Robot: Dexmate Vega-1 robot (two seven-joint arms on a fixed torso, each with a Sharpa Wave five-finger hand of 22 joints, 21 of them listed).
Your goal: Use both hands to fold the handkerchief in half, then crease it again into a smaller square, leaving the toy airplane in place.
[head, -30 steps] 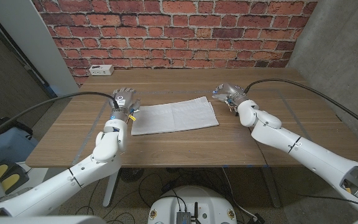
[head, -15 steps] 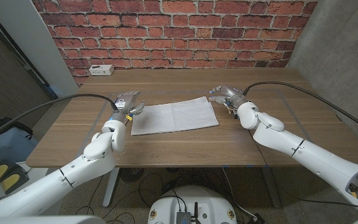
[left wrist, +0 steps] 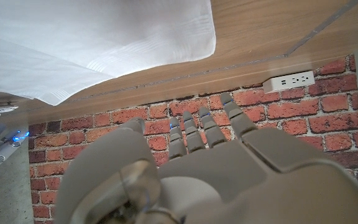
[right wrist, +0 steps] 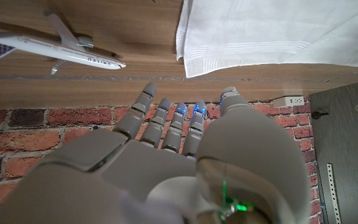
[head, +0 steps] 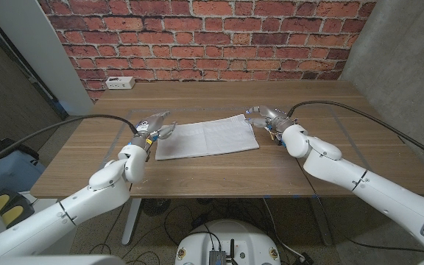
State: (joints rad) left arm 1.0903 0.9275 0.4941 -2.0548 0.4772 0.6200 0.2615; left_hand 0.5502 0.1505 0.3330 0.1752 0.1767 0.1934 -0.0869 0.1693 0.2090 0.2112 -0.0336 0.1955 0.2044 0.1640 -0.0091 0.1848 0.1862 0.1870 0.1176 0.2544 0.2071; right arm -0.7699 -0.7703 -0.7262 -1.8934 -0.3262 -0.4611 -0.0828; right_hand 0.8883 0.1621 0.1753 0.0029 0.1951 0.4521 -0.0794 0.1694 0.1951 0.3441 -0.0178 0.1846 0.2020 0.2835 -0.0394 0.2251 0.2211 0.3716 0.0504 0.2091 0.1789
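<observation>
A white handkerchief (head: 207,138) lies as a wide rectangle in the middle of the wooden table (head: 219,168). My left hand (head: 154,124) hovers at its far left corner with fingers spread and nothing in them. At the far right corner my right hand (head: 263,113) is likewise open, fingers pointing at the cloth. In the right wrist view the toy airplane (right wrist: 55,45), white with a blue tail, lies on the wood beside the cloth's corner (right wrist: 194,59), just beyond my right hand (right wrist: 166,162). The left wrist view has my left hand (left wrist: 191,168) just short of the cloth (left wrist: 92,37).
A white power strip (head: 119,83) sits at the table's far left edge, against the red brick wall (head: 212,37). Black cables trail from both forearms. Bare wood lies in front of the cloth and on both sides.
My left hand has turned inward to the cloth's far left corner. My right hand has shifted slightly toward the far right corner. The cloth has not moved.
</observation>
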